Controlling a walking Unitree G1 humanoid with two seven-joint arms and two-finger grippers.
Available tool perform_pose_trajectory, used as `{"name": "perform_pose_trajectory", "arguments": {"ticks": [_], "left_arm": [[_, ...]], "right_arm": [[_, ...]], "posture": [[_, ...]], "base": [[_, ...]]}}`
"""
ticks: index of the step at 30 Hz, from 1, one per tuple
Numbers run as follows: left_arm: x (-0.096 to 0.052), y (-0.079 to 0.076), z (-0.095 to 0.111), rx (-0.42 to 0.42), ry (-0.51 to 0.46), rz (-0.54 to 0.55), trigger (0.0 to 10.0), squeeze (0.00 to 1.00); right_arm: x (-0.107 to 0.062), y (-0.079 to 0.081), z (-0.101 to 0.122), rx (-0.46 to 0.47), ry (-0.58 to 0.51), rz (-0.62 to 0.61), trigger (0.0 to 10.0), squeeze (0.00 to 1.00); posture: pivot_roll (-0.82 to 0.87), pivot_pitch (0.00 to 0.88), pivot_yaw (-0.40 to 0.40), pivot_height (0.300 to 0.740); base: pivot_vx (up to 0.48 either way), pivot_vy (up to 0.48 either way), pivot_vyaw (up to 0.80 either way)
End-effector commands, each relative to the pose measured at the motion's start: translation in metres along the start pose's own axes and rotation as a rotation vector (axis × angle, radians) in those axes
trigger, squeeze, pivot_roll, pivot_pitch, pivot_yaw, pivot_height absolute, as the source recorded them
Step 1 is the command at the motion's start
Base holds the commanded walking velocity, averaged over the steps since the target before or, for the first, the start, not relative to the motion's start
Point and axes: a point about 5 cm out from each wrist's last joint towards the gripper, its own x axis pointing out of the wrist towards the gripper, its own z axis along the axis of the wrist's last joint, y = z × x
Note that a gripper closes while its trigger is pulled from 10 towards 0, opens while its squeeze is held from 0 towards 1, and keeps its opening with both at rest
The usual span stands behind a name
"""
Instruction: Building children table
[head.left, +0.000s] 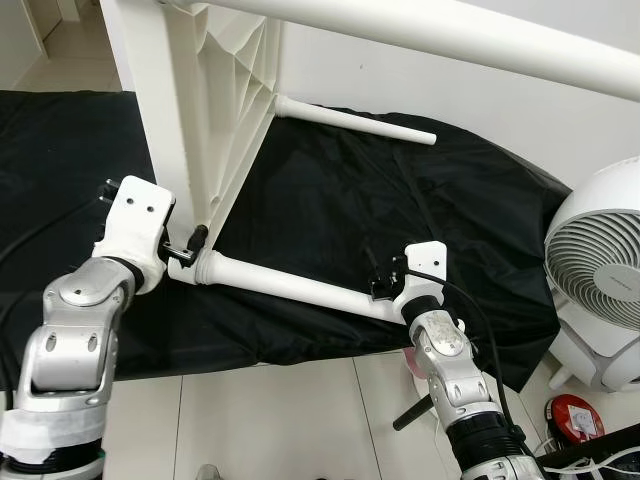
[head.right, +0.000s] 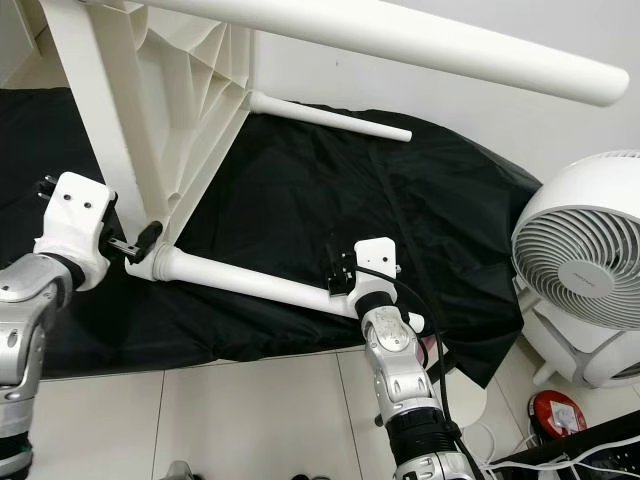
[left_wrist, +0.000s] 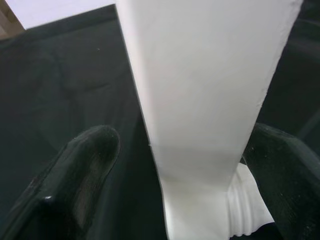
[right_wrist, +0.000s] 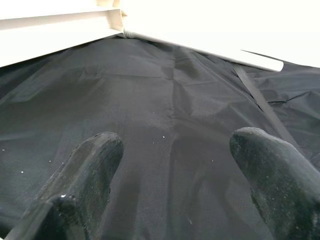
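Note:
A white children's table (head.left: 215, 110) lies tipped on a black cloth (head.left: 420, 200). One white leg (head.left: 290, 285) runs from its near corner to the right, its ribbed end at the socket. My left gripper (head.left: 195, 240) is at that corner; in the left wrist view it stands open (left_wrist: 180, 175), one finger (left_wrist: 75, 170) on each side of the white table edge and clear of it. My right gripper (head.left: 378, 280) hovers at the leg's free end, open, with only cloth between its fingers (right_wrist: 85, 170). A second leg (head.left: 360, 122) juts out at the far side, and a third (head.left: 450, 40) crosses overhead.
A white floor fan (head.left: 600, 270) stands at the right, close to my right arm. A red round object (head.left: 572, 418) and cables lie beside it on the pale tile floor (head.left: 280, 420). The cloth's front edge hangs just before me.

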Motion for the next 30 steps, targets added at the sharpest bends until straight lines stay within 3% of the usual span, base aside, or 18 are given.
{"name": "perform_pose_trajectory", "arguments": {"ticks": [1,2,5,14,27,30], "left_arm": [[0.002,-0.001,0.006,-0.048,-0.020,0.105,10.0,0.00],[0.002,-0.001,0.006,-0.048,-0.020,0.105,10.0,0.00],[0.009,-0.016,0.014,-0.161,-0.069,0.069,10.0,0.00],[0.022,-0.026,0.024,-0.274,-0.166,0.133,10.0,0.00],[0.031,-0.037,0.025,-0.275,-0.309,0.112,10.0,0.00],[0.035,-0.036,0.023,-0.242,-0.350,0.108,10.0,0.00]], "right_arm": [[-0.002,-0.004,-0.004,-0.002,0.011,-0.019,10.0,0.00],[-0.002,-0.004,-0.004,-0.002,0.011,-0.019,10.0,0.00],[0.000,-0.007,-0.002,-0.006,0.005,-0.031,10.0,0.00],[0.004,-0.009,0.000,-0.007,-0.003,-0.038,10.0,0.00],[0.008,-0.010,0.002,-0.009,-0.012,-0.045,10.0,0.00],[0.009,-0.010,0.003,-0.012,-0.014,-0.044,10.0,0.00]], "posture": [[0.15,0.107,-0.099,0.740],[0.15,0.107,-0.099,0.740],[0.14,0.101,-0.100,0.740],[0.14,0.094,-0.104,0.740],[0.12,0.090,-0.115,0.740],[0.11,0.090,-0.118,0.740]], "base": [[0.000,0.000,0.00],[0.000,0.000,0.00],[0.000,0.000,0.00],[0.000,0.000,0.00],[0.000,0.000,0.00],[0.000,0.000,0.00]]}}
